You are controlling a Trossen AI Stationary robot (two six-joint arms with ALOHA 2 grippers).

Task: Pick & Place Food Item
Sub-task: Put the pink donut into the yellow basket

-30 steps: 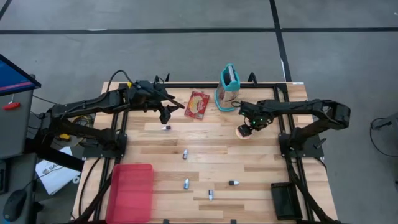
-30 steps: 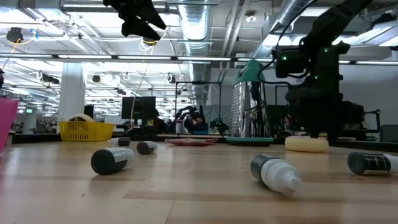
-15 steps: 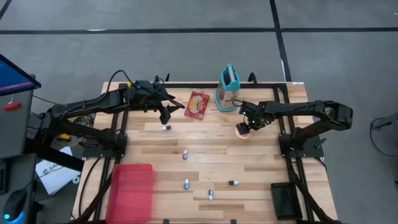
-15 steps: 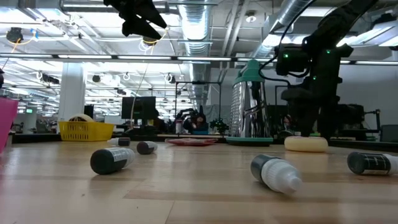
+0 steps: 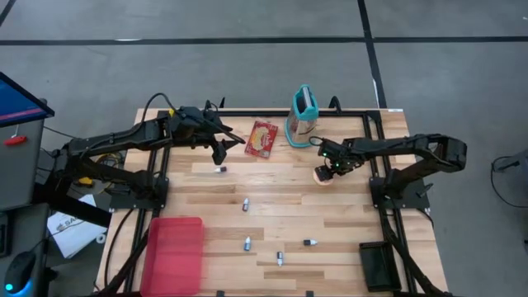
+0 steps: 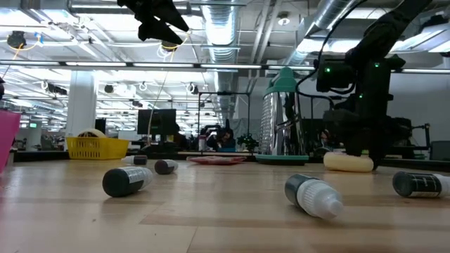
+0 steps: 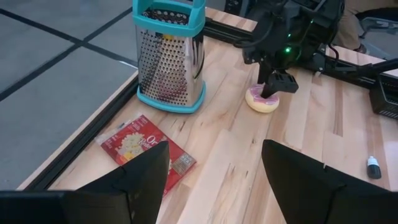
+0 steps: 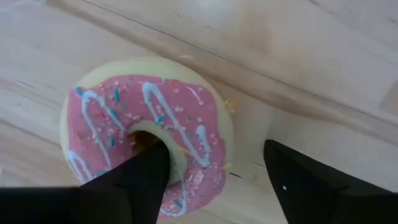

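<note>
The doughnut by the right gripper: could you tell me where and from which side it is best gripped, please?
Grip the doughnut across one side of its ring, coming straight down from above. It lies flat on the table, icing up, so the hole faces upward: one finger can enter the hole and the other pass outside the rim. The right gripper already hangs over it, open, with one finger at the hole.

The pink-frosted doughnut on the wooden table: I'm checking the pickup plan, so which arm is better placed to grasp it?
The right. Its gripper is directly over the pink-frosted doughnut, jaws open, one finger at the hole. The left gripper hangs open far across the table, near the red popcorn packet.
</note>
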